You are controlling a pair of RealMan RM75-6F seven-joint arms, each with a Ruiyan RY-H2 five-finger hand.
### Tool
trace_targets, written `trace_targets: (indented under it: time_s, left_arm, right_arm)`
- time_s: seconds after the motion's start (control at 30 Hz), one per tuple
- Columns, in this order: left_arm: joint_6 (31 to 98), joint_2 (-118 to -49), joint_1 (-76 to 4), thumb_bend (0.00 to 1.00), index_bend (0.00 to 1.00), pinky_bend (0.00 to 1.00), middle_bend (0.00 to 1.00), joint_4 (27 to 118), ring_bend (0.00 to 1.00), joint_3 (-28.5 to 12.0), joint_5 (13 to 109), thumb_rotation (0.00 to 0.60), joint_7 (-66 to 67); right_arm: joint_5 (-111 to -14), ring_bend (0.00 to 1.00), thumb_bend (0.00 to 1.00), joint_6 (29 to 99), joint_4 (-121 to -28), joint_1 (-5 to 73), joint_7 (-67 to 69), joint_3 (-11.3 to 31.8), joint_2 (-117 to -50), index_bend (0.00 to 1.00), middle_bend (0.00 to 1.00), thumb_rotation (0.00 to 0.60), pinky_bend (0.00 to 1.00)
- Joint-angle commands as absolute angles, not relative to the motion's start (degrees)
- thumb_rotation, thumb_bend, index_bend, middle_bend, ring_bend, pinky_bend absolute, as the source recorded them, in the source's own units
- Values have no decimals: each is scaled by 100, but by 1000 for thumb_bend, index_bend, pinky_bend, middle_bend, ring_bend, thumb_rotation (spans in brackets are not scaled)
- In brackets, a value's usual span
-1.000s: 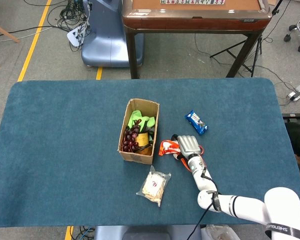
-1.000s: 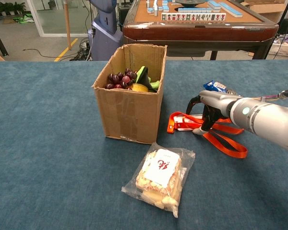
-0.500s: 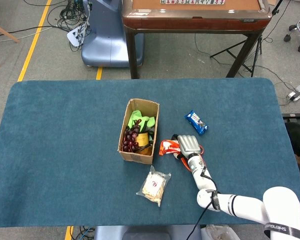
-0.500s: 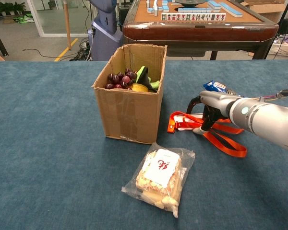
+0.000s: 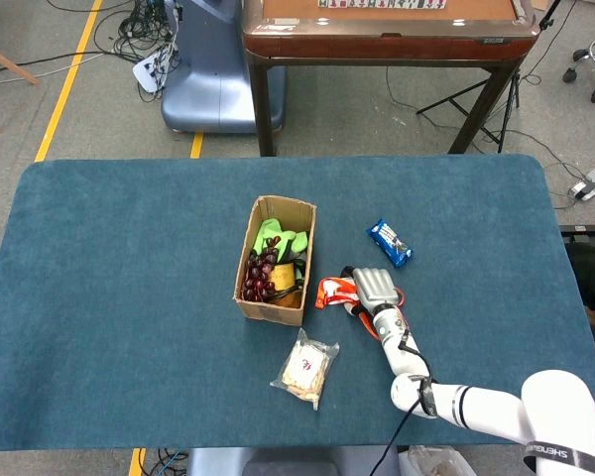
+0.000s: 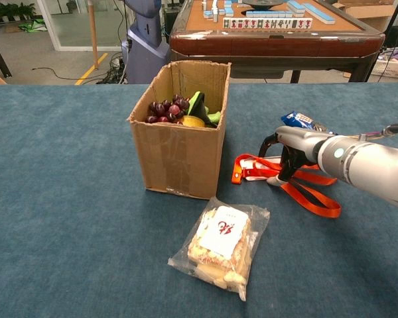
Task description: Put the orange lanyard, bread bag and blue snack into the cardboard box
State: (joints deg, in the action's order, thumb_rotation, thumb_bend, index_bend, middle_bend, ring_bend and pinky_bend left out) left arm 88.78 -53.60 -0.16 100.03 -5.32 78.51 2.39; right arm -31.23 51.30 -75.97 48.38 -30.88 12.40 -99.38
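The orange lanyard (image 5: pixel 330 292) lies on the blue table just right of the cardboard box (image 5: pixel 261 302). My right hand (image 5: pixel 374 288) sits on top of it. In the chest view the hand (image 6: pixel 290 151) curls its fingers down around the lanyard's straps (image 6: pixel 312 199), which still rest on the cloth. The bread bag (image 6: pixel 220 248) lies flat in front of the box (image 6: pixel 179 156), also seen as the bread bag (image 5: pixel 304 371) from above. The blue snack (image 5: pixel 389 241) lies behind the hand, partly hidden by it as the blue snack (image 6: pixel 297 120) in the chest view. My left hand is out of sight but for its fingertips at the left edge of the head view.
The box holds purple grapes (image 5: pixel 258 278), something green (image 5: pixel 278 238) and a yellow item. A brown mahjong table (image 5: pixel 387 30) and a blue-grey machine base (image 5: pixel 213 79) stand beyond the table's far edge.
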Motion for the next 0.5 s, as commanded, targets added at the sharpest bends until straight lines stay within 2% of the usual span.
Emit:
trace_targets:
  time_s: [0.03,0.27,0.5]
  left_arm:
    - [8873,-5354,-16,351,468,601,551,10005,377,-530,7855,600,227]
    - [8866,-5347,-15,351,468,601,551,10001,377,-531,7847,600,211]
    - [8859,-5362,-21,351,468,601,551,9997,377,-529,7844,600,242]
  right_arm:
    - [-3133,1000,373,5135,-7611,4835,-3080,1237,-9929,455,1000,600,1000]
    - [-3223,1000,387,5206,-7845,4788,-3013,1235,-9809,482,1000,600,1000]
    - [-3417,1000,391,5502,-8451,4706,-3032,1224,-9498,490,1000,600,1000]
